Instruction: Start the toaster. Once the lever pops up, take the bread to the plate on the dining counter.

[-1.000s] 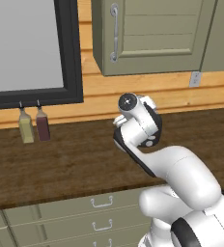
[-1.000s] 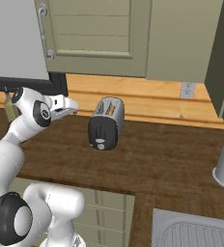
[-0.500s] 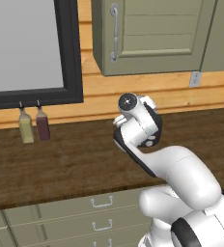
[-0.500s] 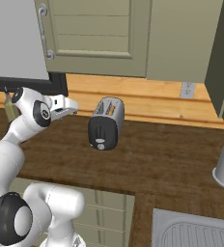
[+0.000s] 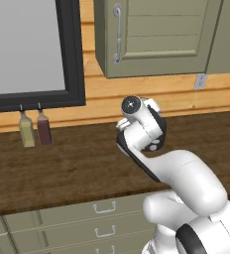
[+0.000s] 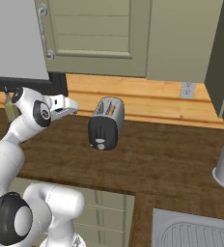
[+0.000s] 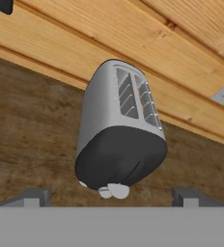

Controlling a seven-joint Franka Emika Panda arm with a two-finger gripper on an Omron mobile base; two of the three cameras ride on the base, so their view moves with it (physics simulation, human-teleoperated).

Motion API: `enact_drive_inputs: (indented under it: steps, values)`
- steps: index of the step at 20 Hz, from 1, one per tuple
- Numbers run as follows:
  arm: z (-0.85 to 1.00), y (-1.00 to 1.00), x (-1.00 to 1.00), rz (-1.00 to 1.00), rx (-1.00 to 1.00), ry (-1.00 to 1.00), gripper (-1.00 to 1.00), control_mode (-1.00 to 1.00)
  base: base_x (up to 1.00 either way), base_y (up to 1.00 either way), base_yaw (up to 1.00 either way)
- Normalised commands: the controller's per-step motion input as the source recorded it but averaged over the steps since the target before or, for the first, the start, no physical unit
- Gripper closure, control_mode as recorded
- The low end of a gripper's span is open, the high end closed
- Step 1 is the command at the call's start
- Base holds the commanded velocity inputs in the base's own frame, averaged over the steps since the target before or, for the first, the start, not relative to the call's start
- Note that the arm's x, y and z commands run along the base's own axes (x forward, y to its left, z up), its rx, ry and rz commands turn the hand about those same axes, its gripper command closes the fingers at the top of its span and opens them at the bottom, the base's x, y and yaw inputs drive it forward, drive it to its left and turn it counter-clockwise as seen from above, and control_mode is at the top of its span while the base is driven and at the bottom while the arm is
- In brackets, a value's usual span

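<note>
On the dark wood worktop [image 6: 172,159], the toaster [image 6: 104,123] is standing just to the right of the gripper [image 6: 68,104], apart from it.

From the right base view, the gripper is hanging above the worktop at the level of the toaster's upper half, pointing toward its black end, with the jaws standing wide apart and holding nothing. Through the hand view, the toaster [image 7: 119,132] is sitting centred between the two dark fingertips [image 7: 34,197], its black end panel facing the camera and two slots showing on top. Whether bread is sitting in the slots is hard to make out. From the left base view, the arm is blocking the toaster.
</note>
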Motion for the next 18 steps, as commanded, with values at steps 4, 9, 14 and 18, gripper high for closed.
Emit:
enact_drive_inputs:
  steps: [4,9,14,18]
  values:
    - [0.0,0.0,0.0,0.0,0.0,0.0,-1.0,-1.0,0.0,0.0,0.0]
    - [0.0,0.0,0.0,0.0,0.0,0.0,-1.0,-1.0,0.0,0.0,0.0]
    - [0.0,0.0,0.0,0.0,0.0,0.0,-1.0,-1.0,0.0,0.0,0.0]
    - [0.0,0.0,0.0,0.0,0.0,0.0,-1.0,-1.0,0.0,0.0,0.0]
